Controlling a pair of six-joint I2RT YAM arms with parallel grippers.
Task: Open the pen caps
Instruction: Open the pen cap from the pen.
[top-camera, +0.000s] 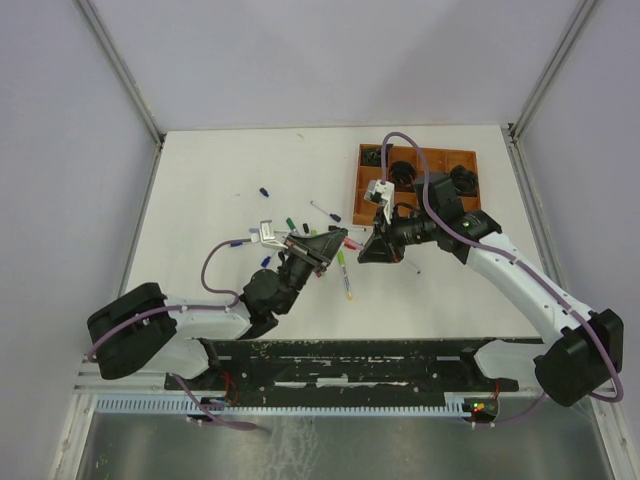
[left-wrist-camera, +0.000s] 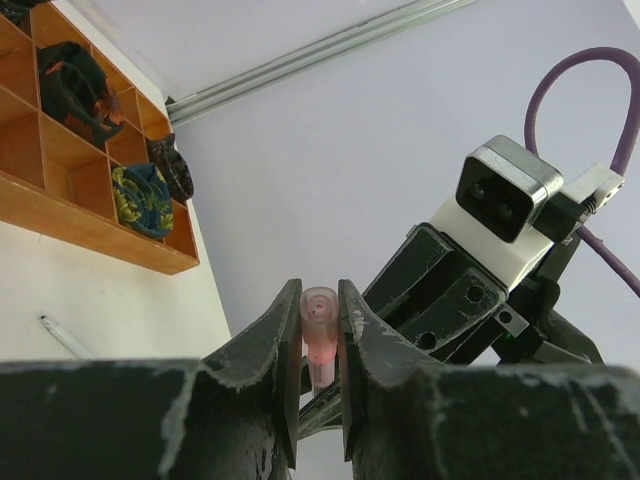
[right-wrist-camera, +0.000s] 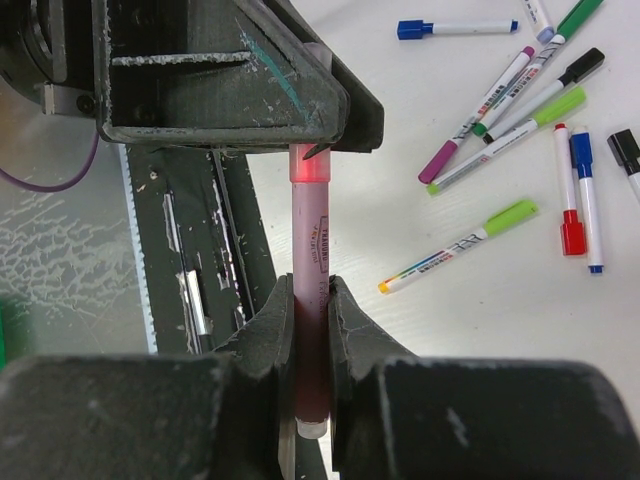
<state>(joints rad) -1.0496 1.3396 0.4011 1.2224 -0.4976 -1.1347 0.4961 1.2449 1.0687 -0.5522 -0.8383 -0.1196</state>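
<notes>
Judging from both wrist views, the task is barely begun: the left gripper (left-wrist-camera: 320, 300) is clamped on the pink cap (right-wrist-camera: 310, 165) of one pen (right-wrist-camera: 311, 250) and the right gripper (right-wrist-camera: 311, 295) pinches its barrel. The pen is held above the middle of the table (top-camera: 200, 170), and the cap does not look pulled off yet. The other pens (right-wrist-camera: 470, 243) lie scattered about the middle, most of them capped, so nearly all the work is left.

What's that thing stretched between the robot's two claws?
A pink pen. The right wrist view shows it best: the right gripper clamps its barrel, and the left gripper clamps its pink end.
</notes>
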